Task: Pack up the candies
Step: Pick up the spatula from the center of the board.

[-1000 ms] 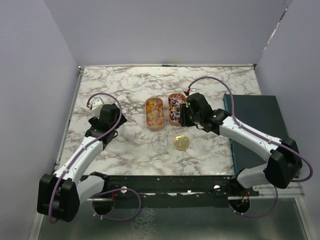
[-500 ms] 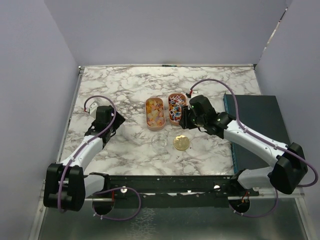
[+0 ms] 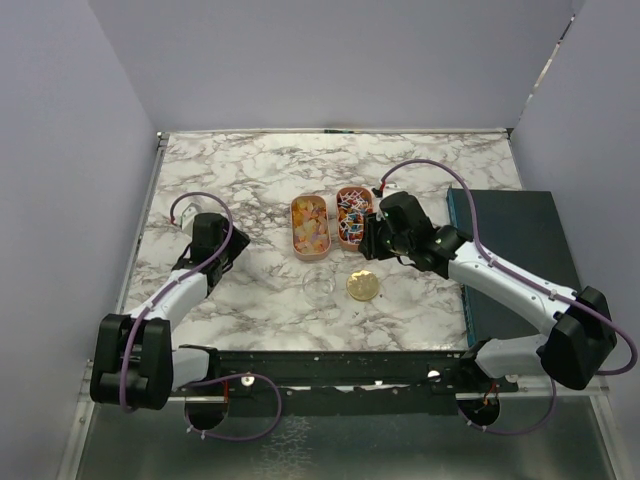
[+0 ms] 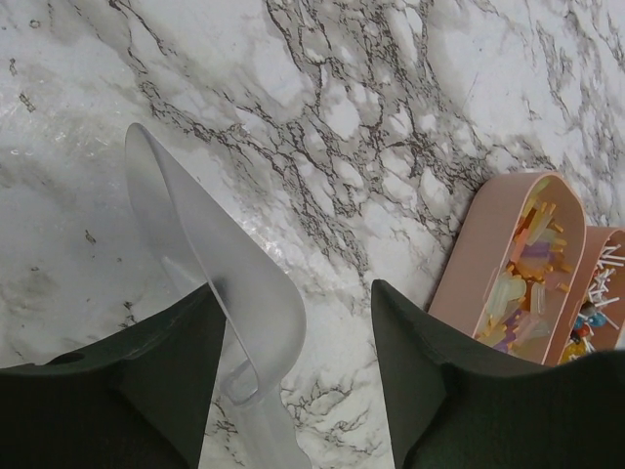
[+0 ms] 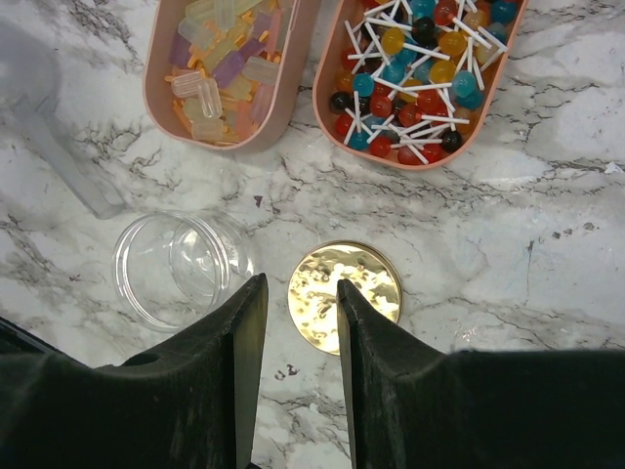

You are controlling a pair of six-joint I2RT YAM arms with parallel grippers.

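The candies lie in two oval pink trays: orange-yellow and pastel ones [image 5: 227, 59] in the left tray [image 3: 309, 227], red, blue and white-sticked ones [image 5: 415, 68] in the right tray [image 3: 352, 215]. An empty clear jar [image 5: 181, 269] and the round gold lid [image 5: 344, 295] sit in front of the trays. My right gripper [image 5: 301, 283] hovers over the lid's left edge, jaws a little apart and empty. My left gripper [image 4: 293, 288] is open at the table's left, with a clear plastic scoop [image 4: 210, 264] lying against its left finger [image 4: 146, 391].
A dark green box [image 3: 520, 255] stands at the table's right edge. The grey side walls enclose the marble table [image 3: 260, 170]. The scoop's tip also shows in the right wrist view [image 5: 63, 147], left of the jar.
My left gripper has come down slightly. My right gripper has stayed almost in place near the trays. Trays, jar and lid have not moved.
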